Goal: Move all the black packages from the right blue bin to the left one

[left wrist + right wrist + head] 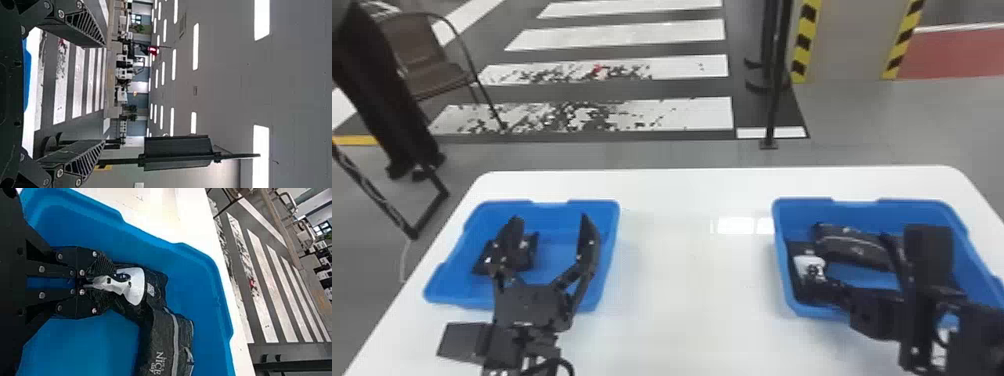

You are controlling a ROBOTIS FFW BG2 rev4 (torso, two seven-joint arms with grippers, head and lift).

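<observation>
Three black packages can be made out across the two bins. One, the white-marked package (156, 280), is held in the right blue bin (842, 212), its white patch (135, 286) pinched between the fingers of the right hand (824, 285). Beside it in the same bin, a long black package (852, 245) is seen, crossed by a grey stripe (175, 335). A smaller black package (527, 257) is contained in the left blue bin (557, 212) — partly hidden by the left hand (551, 219), whose fingers are spread above that bin with nothing held between them. Both bins are set well apart on the white tabletop (692, 280). Beyond it, the floor is marked with white stripes (632, 32) — a chair (419, 50) and a black pole (774, 90) are also seen.
</observation>
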